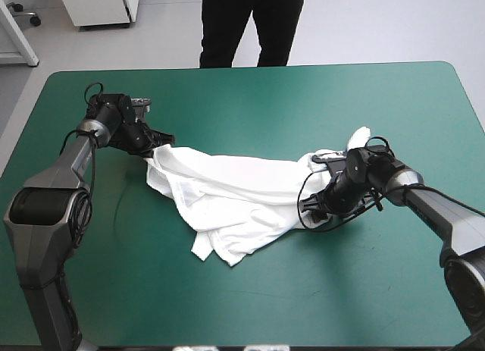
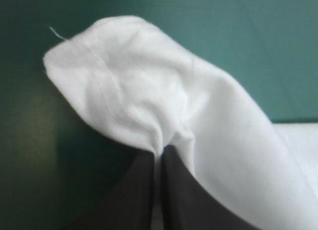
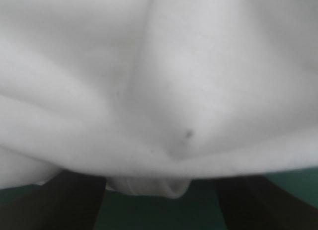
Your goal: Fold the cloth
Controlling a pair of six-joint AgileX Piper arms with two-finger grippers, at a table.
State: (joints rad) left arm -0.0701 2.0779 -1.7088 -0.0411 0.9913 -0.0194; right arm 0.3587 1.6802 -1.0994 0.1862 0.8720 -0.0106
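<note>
High view: T-shirt (image 1: 235, 199) lies crumpled in long band across middle of teal-green tabletop (image 1: 265, 101) between your two arms. Your left gripper (image 2: 159, 151): black fingers (image 2: 141, 195) pinched tight on hemmed corner at shirt's left end, loose thread (image 2: 57, 33) at hem. Your right gripper (image 3: 159, 183): fingers spread apart, clamping nothing; white cloth bulges just ahead, small fold drooping between them.

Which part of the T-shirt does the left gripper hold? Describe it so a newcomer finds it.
On the teal-green table, the white T-shirt lies crumpled across the middle. Its end toward the table's left edge is pinched in the left gripper: a rounded flap with a stitched hem.
</note>
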